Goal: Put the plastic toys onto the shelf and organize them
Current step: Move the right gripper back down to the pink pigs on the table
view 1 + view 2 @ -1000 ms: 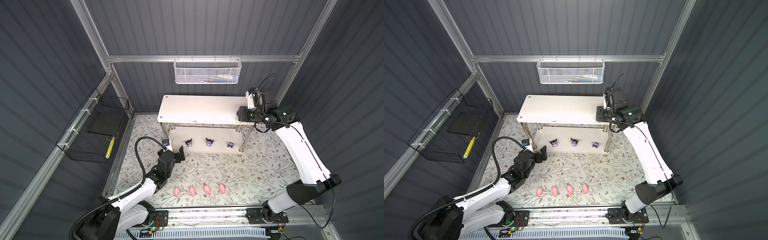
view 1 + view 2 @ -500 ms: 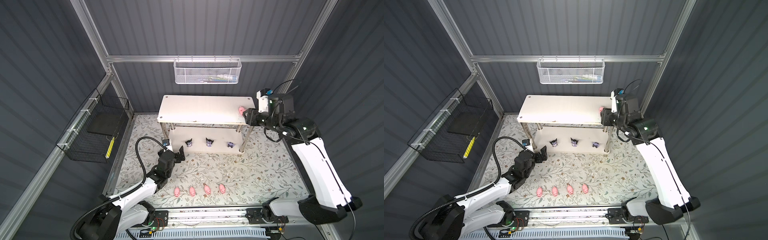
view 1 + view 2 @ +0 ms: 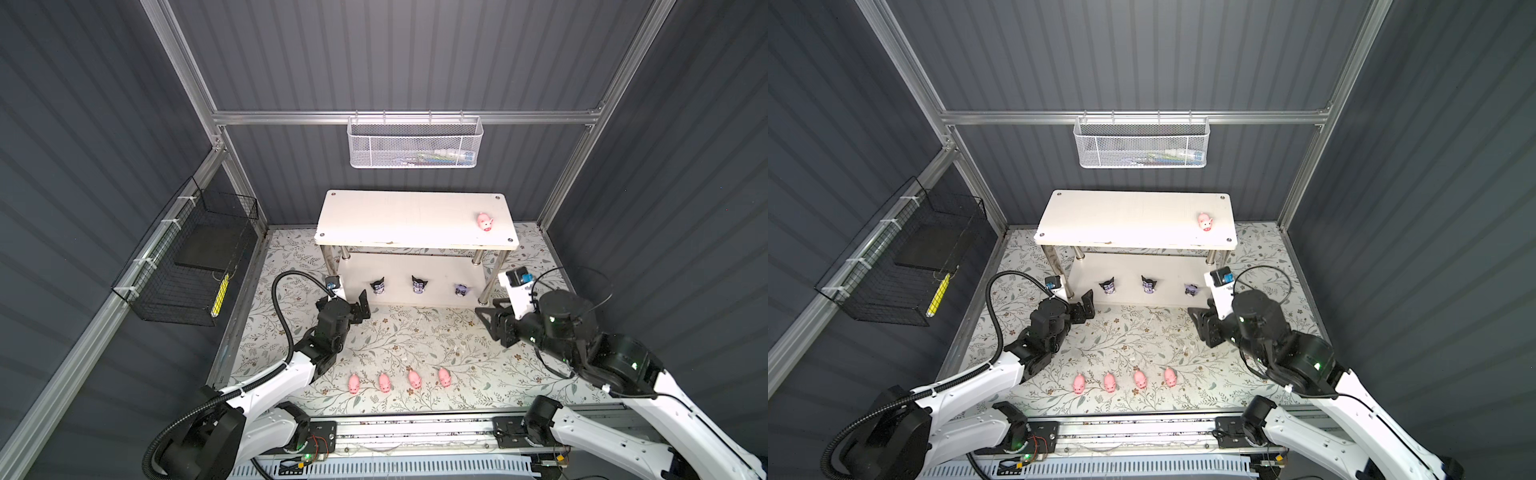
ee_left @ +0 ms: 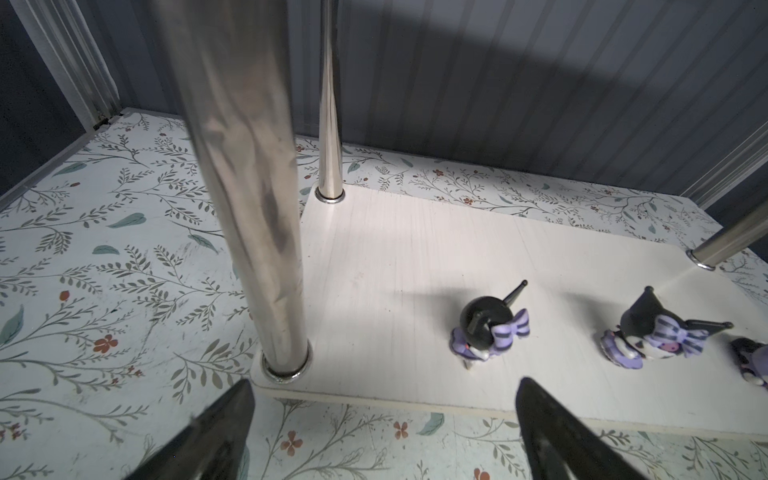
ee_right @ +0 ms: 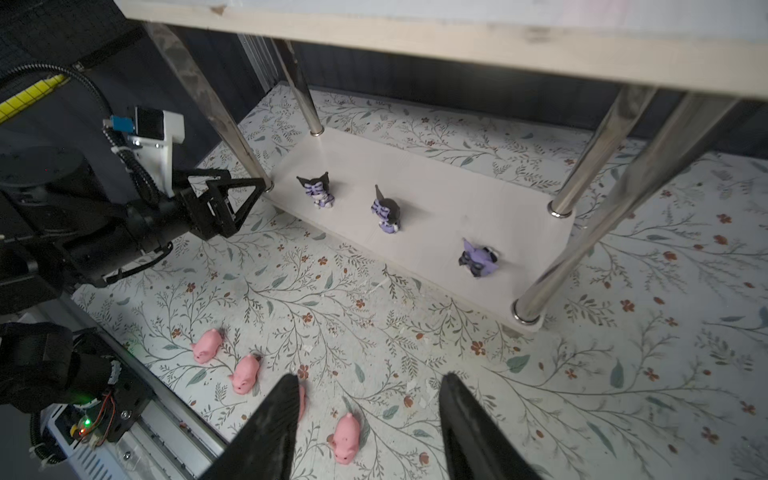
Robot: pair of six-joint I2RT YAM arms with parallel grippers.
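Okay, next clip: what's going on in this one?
Two arms are sorting toy figurines onto the white shelf. Three dark purple figures stand in a row on its lower board, and one pink pig sits near the right end of the top board. Four more pigs wait in a row on the floral mat. The left tool and right tool are both open and empty, low in front of the shelf.

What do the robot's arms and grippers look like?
White shells and black joints cover the left arm and right arm. The left gripper and right gripper are black, with triangular fingers. A thick ribbed black hose follows the left arm; thin black cables loop over the right.
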